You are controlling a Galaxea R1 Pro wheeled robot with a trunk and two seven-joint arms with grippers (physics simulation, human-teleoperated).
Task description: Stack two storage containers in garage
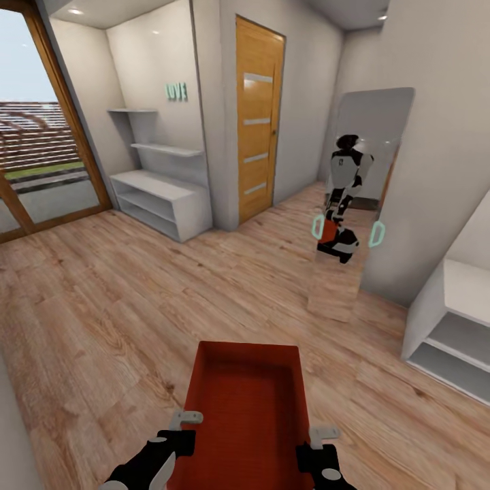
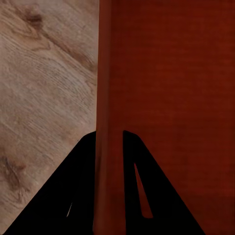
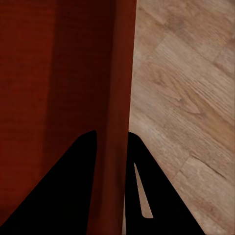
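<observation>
I carry one orange-red storage container in front of me, above the light wood plank floor. My left gripper is shut on its left wall, and my right gripper is shut on its right wall. In the left wrist view the thin red wall runs between the two black fingers. In the right wrist view the container wall is pinched the same way between the fingers. The bin is empty inside. The second container is out of view.
An orange-wood door with frosted strips stands shut ahead. A tall mirror at right reflects me and the bin. White low shelves stand at the back left, another white shelf unit at right. Wood-framed glass doors are on the left.
</observation>
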